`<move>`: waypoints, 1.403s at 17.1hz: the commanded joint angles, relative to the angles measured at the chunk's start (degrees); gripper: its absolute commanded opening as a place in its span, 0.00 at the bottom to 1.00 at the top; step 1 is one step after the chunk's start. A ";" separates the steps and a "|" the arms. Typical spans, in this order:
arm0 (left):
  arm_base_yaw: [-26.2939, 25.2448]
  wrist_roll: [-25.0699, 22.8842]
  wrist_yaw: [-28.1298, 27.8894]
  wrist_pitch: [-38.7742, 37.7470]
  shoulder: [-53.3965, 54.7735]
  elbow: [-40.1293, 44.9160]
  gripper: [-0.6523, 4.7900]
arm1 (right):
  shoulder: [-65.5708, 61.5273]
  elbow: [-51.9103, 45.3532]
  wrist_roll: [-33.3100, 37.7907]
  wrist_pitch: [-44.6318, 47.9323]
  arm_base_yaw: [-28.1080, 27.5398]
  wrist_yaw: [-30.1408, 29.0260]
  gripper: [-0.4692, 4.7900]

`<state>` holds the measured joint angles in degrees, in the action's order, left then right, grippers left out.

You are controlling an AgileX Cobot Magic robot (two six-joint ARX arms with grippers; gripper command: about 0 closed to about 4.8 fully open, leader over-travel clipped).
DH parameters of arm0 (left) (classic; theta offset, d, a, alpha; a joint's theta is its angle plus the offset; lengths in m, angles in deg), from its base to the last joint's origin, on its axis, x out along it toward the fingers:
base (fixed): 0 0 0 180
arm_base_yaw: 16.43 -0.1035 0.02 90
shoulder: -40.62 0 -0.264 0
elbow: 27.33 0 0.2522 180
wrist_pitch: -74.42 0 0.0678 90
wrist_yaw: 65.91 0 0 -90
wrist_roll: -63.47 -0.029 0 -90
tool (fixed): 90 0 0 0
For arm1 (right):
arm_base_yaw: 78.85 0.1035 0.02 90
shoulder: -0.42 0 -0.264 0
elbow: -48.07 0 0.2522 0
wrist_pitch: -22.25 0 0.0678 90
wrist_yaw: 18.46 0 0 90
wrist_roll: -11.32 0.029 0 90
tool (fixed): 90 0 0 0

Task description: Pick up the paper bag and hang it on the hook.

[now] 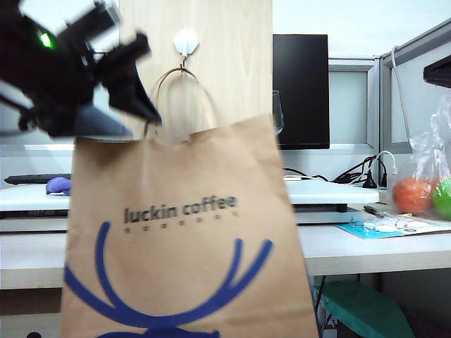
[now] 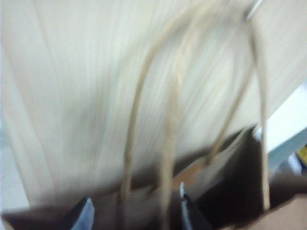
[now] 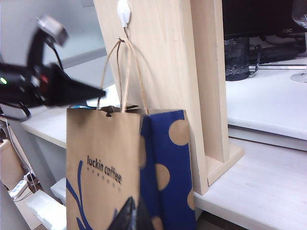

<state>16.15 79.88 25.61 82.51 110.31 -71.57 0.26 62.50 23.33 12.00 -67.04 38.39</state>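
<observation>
White desk (image 3: 268,158) and office clutter frame the scene. Nearest the exterior camera, the paper bag (image 1: 187,232) hangs upright, long axis vertical, printed face toward that camera, handles looped on the hook (image 1: 184,44) of the wooden board (image 3: 163,62). Just beside its top edge, the left claw (image 2: 135,214) stands spread and empty; its fingers could snag a handle and lift it off. Farther right, the right claw (image 3: 130,216) sits apart; it is shut and empty.

Black monitor (image 1: 301,90) behind; clear fruit bag (image 1: 423,184) far right; wine glass (image 3: 301,38) on desk.
</observation>
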 commanded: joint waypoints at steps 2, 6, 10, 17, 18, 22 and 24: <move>-0.02 0.09 0.31 -4.83 -6.69 -0.24 0.57 | 0.00 -0.39 -0.04 0.61 0.02 0.02 0.09; 3.78 -0.20 2.40 -6.97 -10.67 -0.24 0.57 | 0.00 -0.39 -0.04 0.61 0.02 0.04 0.09; 10.40 -4.59 -5.38 -14.14 -19.41 -0.24 0.28 | 0.00 -0.39 -0.04 0.61 0.02 0.02 0.09; 11.56 -11.32 -15.76 -26.34 -46.93 -0.17 0.11 | 0.00 -0.39 -0.04 0.59 0.04 0.02 0.09; 11.56 -11.91 -18.27 -30.91 -50.66 -0.17 0.11 | 0.00 -0.39 -0.04 0.61 0.02 0.02 0.09; 11.56 -11.87 -20.70 -39.06 -60.11 -0.17 0.11 | 0.00 -0.39 -0.04 0.61 0.02 0.02 0.09; 11.56 -11.72 -20.72 -39.43 -62.07 -0.17 0.11 | 0.00 -0.39 -0.04 0.61 0.02 0.02 0.09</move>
<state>27.67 68.18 5.11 42.95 48.74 -71.64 0.26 62.50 23.33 12.02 -67.04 38.39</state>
